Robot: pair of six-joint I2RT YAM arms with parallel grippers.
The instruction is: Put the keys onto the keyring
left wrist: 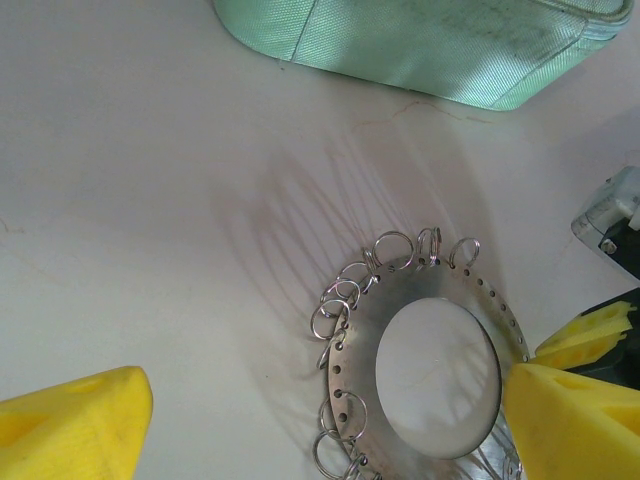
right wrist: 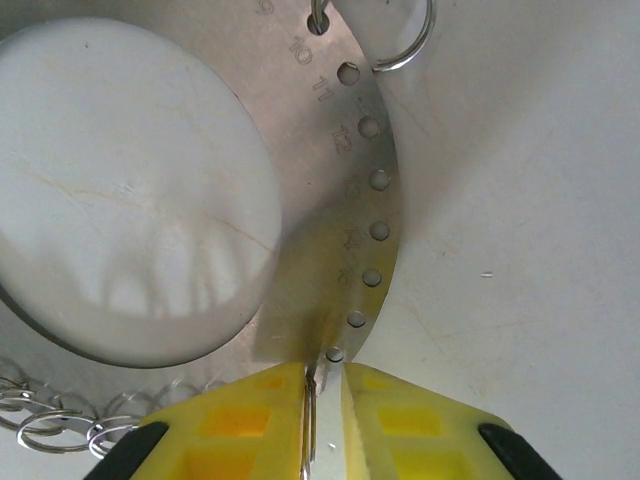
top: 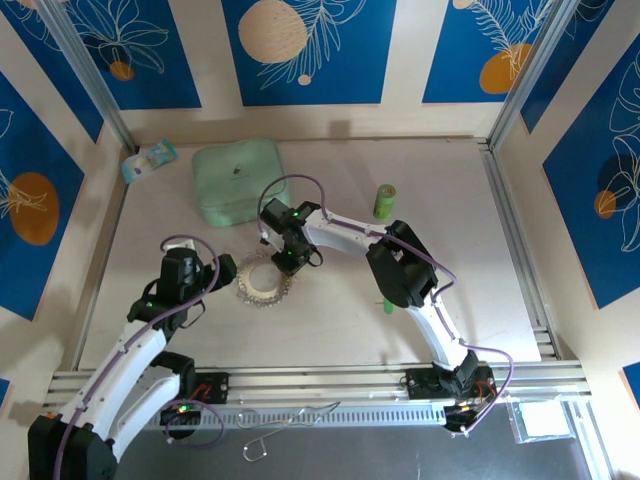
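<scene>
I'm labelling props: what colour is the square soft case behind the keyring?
The case is mint green; the left wrist view shows it best.

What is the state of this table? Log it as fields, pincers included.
keyring: flat on table, holes round its rim, small split rings along part of it
left pincer: open, over the keyring
right pincer: fingers nearly together at keyring's rim, thin metal sliver between; grip unclear
mint-green case: behind keyring, apart from it
green cylinder: upright, right of case
small green item: beside right arm, perhaps a key, too small to tell
</scene>
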